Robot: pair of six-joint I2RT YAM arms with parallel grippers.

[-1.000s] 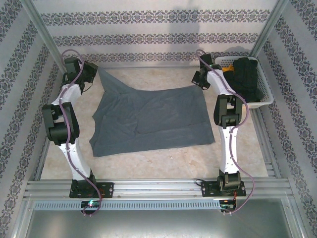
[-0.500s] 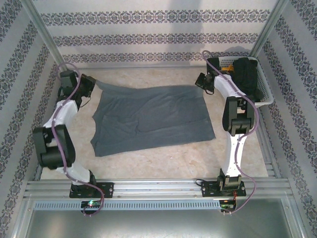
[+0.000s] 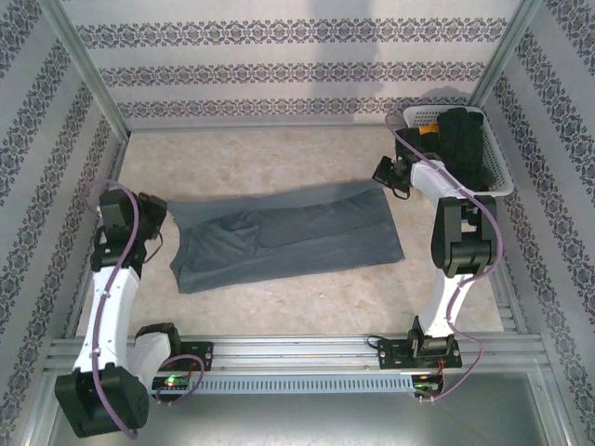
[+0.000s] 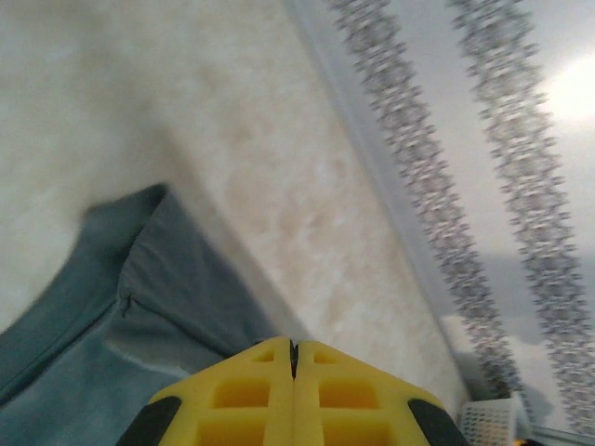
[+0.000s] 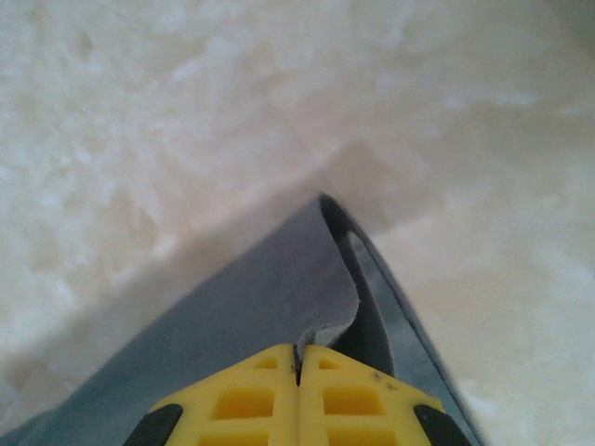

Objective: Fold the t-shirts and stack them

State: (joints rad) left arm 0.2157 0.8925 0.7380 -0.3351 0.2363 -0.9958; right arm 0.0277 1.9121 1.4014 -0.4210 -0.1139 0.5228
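Plainly, the left hand [image 3: 160, 216] and right hand [image 3: 389, 177] each pinched a corner of the t-shirt [image 3: 288, 237], partly doubled on the counter [image 3: 279, 158] between them. Uneven pulling could skew the fold, or a thin pinch slip.

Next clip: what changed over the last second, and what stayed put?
The left gripper and right gripper, both shut on the far edge of the t-shirt, drew it toward the arm bases, the left one farther; the cloth now lies as a narrower band. Its near edge and the white basket stayed put.
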